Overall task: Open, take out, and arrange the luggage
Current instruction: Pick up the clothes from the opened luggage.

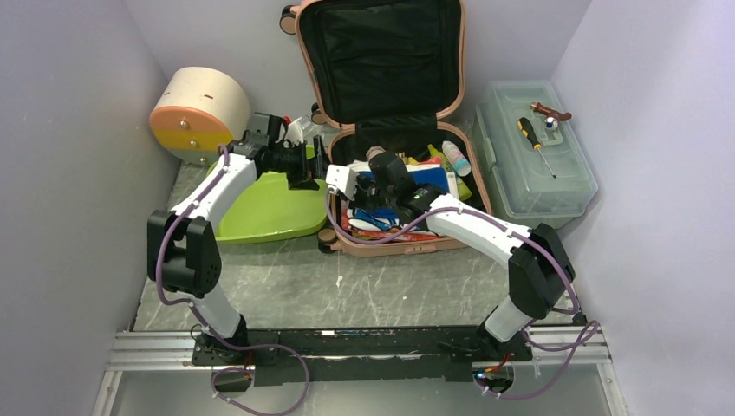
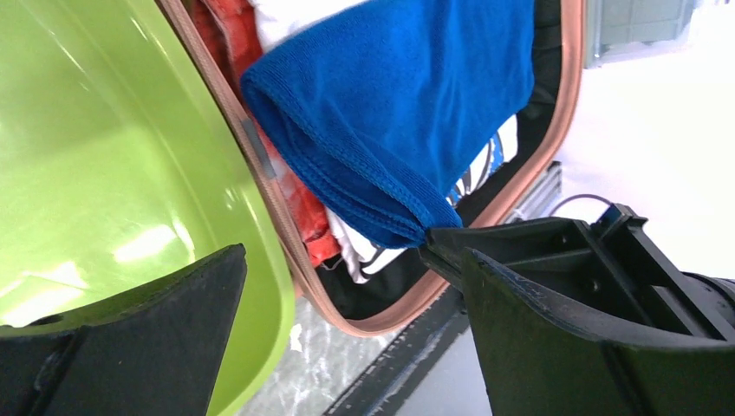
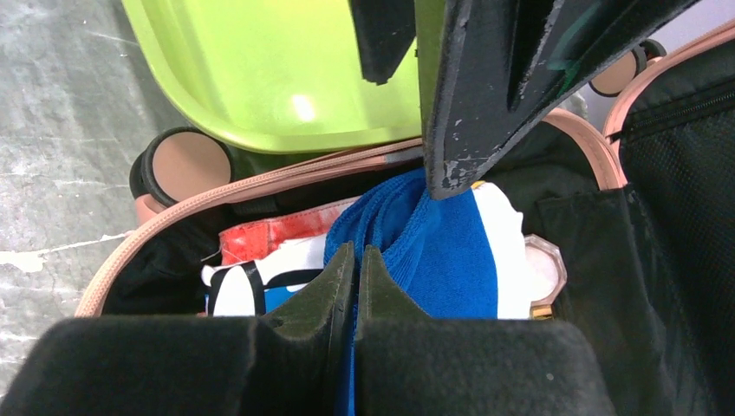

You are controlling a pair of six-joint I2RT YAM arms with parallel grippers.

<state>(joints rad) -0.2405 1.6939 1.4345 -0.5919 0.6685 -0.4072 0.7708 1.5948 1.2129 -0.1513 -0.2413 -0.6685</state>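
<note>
The salmon-pink hard-shell suitcase [image 1: 390,249] lies open at the table's far centre, lid up. The right gripper [image 3: 355,256] is clenched on a blue terry cloth [image 2: 407,104] raised over the contents. The left gripper [image 2: 334,247] gapes wide, its fingers clear of the cloth, beside the lime-green plastic tray [image 2: 95,156]. The cloth could snag there, or drag packed items over the rim.

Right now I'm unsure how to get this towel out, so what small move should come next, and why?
Probably move the left gripper in to close on the blue towel. Its jaws stand open but clear of the towel, while the right gripper pinches the towel over the open luggage.
</note>
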